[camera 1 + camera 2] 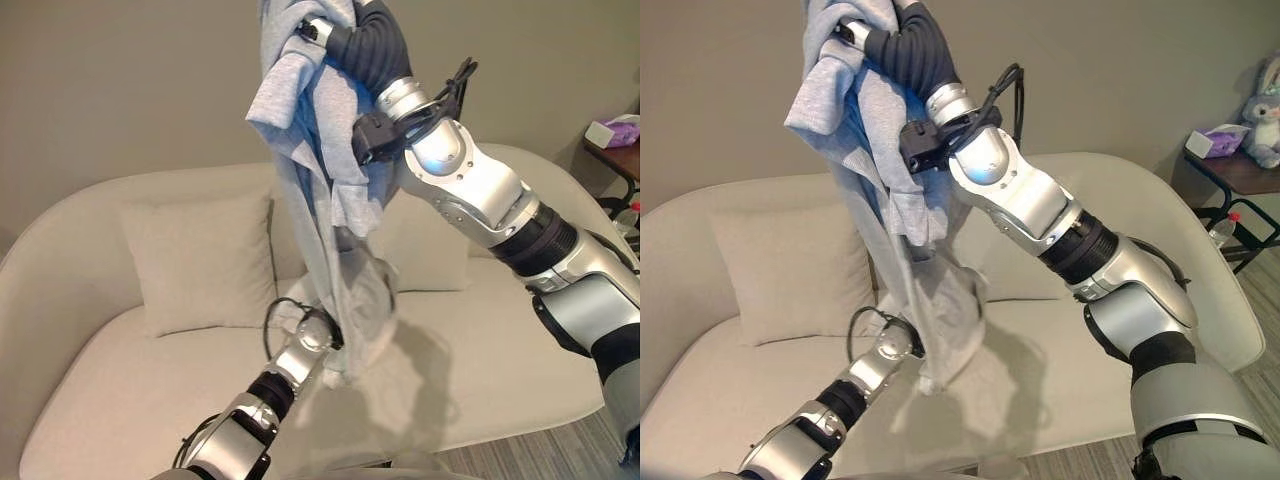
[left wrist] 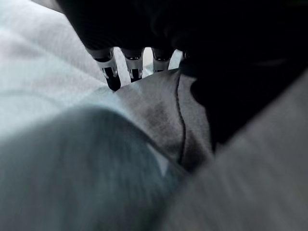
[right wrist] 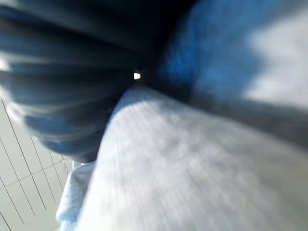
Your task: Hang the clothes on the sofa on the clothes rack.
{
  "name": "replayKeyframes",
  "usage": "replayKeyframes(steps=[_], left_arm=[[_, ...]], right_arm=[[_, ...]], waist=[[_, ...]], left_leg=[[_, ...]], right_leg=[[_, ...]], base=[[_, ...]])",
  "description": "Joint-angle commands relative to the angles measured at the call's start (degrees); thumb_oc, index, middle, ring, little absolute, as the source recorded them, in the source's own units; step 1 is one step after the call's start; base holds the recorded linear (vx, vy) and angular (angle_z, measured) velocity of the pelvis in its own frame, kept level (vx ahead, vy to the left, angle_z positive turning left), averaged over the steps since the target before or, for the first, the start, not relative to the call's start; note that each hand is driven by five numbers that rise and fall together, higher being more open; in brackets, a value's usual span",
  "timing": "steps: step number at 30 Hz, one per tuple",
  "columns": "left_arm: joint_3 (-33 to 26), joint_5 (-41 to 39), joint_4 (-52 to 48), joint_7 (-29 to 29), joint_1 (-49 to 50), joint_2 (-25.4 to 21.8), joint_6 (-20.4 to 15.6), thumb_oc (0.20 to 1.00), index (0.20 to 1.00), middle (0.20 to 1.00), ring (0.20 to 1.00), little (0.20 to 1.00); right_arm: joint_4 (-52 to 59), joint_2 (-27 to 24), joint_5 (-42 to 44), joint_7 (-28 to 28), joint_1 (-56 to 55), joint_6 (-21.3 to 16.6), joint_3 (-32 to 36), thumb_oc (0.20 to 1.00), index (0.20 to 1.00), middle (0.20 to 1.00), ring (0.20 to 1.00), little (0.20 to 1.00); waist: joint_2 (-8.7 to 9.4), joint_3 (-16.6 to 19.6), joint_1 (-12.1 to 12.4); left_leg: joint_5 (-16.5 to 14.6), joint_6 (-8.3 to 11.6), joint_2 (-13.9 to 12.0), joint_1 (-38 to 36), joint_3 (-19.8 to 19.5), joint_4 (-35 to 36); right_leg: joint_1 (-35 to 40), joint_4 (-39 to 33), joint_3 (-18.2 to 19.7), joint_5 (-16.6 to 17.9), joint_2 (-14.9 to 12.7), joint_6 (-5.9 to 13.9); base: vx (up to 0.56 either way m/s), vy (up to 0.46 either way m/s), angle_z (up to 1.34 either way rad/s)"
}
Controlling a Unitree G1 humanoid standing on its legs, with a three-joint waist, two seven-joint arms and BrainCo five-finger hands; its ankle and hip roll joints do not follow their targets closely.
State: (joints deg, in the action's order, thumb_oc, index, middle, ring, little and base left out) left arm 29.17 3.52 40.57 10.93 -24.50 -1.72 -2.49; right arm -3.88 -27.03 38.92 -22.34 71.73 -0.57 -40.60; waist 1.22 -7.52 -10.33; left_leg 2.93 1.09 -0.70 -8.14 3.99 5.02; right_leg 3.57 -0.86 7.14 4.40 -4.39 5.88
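I see the light grey garment (image 1: 325,190) lifted high above the cream sofa (image 1: 110,400), bunched at its top and hanging down in long loose folds. Its lower end dangles just over the seat cushion, near the sofa's middle, crumpled and slightly twisted.

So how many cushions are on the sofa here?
2. One cushion leans against the sofa backrest on the robot's left; the other cushion sits right of the hanging grey garment, partly behind the right arm. More may be hidden.
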Motion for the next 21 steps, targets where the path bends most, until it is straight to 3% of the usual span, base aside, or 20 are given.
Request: replayKeyframes(steps=[1,4,6,13,19,21], left_arm=[[-0.79,-2.28,2.89,-1.14,-6.54,1.56,-3.27,0.200,0.200,0.200,0.200,0.200],[-3.04,-5.16,4.26,-0.74,-7.38,3.03,-2.68,0.200,0.200,0.200,0.200,0.200],[-7.51,-7.62,4.21,0.40,-5.41,3.61,-2.38,0.200,0.200,0.200,0.200,0.200],[-14.58,-8.80,1.14,1.67,0.63,3.90,-2.38,0.200,0.200,0.200,0.200,0.200],[-21.46,-8.16,-5.07,3.46,8.77,2.72,-2.59,0.200,0.200,0.200,0.200,0.200],[-25.82,-5.43,-12.32,6.59,13.47,-1.93,-2.47,0.200,0.200,0.200,0.200,0.200]], right_arm=[[-1.47,-0.91,-1.17,-0.89,6.43,-4.91,1.70,0.200,0.200,0.200,0.200,0.200],[-1.17,-0.88,-2.31,-0.74,6.33,-4.35,1.19,0.200,0.200,0.200,0.200,0.200],[-0.60,-2.35,-2.69,-1.03,4.93,-4.46,2.82,0.200,0.200,0.200,0.200,0.200],[1.17,-6.67,-3.50,-1.47,-0.23,-4.41,7.71,0.200,0.200,0.200,0.200,0.200],[8.08,-11.16,-7.19,-1.29,-13.37,-3.89,18.11,0.200,0.200,0.200,0.200,0.200],[14.80,-8.50,-9.85,0.62,-26.63,-3.04,26.76,0.200,0.200,0.200,0.200,0.200]], waist=[[-2.82,-0.86,1.18],[-3.15,-1.17,0.60],[-3.43,-0.59,0.46],[-3.81,0.26,0.73],[-3.73,-0.63,1.53],[-4.52,-4.06,2.82]], left_leg=[[-4.13,1.64,1.75,-3.29,-2.90,-0.02],[-4.55,1.63,1.63,-3.88,-2.88,-0.02],[-4.63,1.57,1.48,-3.83,-2.93,-0.02],[-4.55,1.69,1.61,-3.23,-2.58,-0.02],[-4.41,2.05,1.63,-2.99,-1.46,-0.02],[-2.89,2.61,0.16,-2.69,-0.05,-0.02]], right_leg=[[-3.15,5.68,-0.63,3.72,1.39,-2.33],[-2.92,5.47,-0.55,3.61,1.42,-2.46],[-3.18,4.45,-0.45,3.80,1.17,-2.55],[-3.55,3.30,-0.76,3.55,0.32,-2.56],[-3.95,2.44,-1.92,3.06,-0.67,-2.42],[-3.69,7.15,-5.31,1.64,-0.53,-3.35]], base=[[0.00,0.000,0.00],[0.00,0.000,0.00],[0.00,0.000,0.00],[-0.01,0.017,-0.01],[-0.02,0.048,-0.02],[-0.13,0.022,-0.34]])
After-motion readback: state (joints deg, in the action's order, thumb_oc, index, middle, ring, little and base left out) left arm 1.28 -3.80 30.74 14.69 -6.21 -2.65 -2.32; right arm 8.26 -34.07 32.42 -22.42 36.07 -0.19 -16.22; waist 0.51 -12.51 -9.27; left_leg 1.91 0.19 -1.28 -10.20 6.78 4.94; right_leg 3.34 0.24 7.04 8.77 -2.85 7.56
